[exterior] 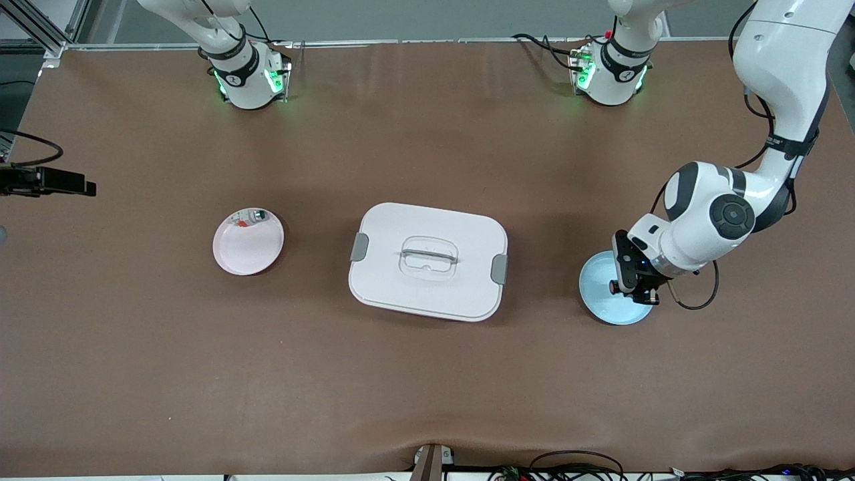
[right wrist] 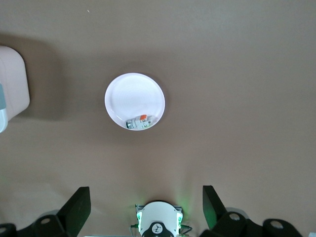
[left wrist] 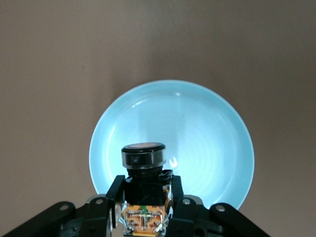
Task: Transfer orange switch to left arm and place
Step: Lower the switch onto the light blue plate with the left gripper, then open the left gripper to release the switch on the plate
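White box (exterior: 427, 260) sits mid-counter in our front view, the left claw (exterior: 634, 290) over the blue plate (exterior: 601, 297) beside it; left wrist: we see it clamped on the orange switch (left wrist: 143, 170); right wrist: right claw (right wrist: 147, 210) apart, waiting high over the pink plate (right wrist: 134, 98).

The desk (exterior: 427, 374) is plain brown, the box (exterior: 428, 260) white with grey latches, one plate (exterior: 248, 242) pink, the other plate (left wrist: 207, 133) pale blue, the orange switch (left wrist: 143, 170) black-bodied with an orange face, both arms white with black joints.
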